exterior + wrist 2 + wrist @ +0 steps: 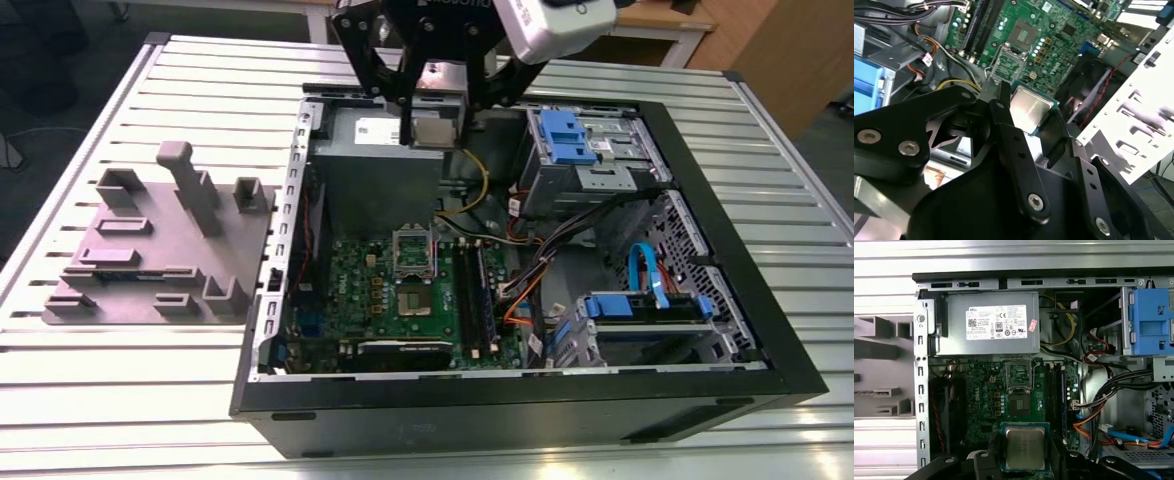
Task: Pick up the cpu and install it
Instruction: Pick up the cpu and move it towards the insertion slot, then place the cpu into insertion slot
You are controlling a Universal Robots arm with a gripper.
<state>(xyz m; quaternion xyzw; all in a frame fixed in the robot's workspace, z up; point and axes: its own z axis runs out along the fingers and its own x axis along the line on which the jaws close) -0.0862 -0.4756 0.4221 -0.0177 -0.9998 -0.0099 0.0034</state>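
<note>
My gripper (435, 118) hangs over the open computer case (534, 395), shut on the cpu (434, 134), a small flat square chip with a silvery top. Both wrist views show the cpu (1030, 109) (1025, 447) pinched at its edges between two black fingers (1004, 107) (994, 447). The metal-framed socket (414, 250) (1019, 375) (1008, 62) lies on the green motherboard (360, 290), below the chip in the exterior view. The chip is held clear above the board.
A grey power-supply box (358, 170) (989, 322) sits at the back of the case in the exterior view. Blue drive cages (574, 130) and bundled cables (534, 260) fill the exterior view's right of the case. A grey-purple block fixture (160, 240) stands on the slatted table (120, 400) at the exterior view's left.
</note>
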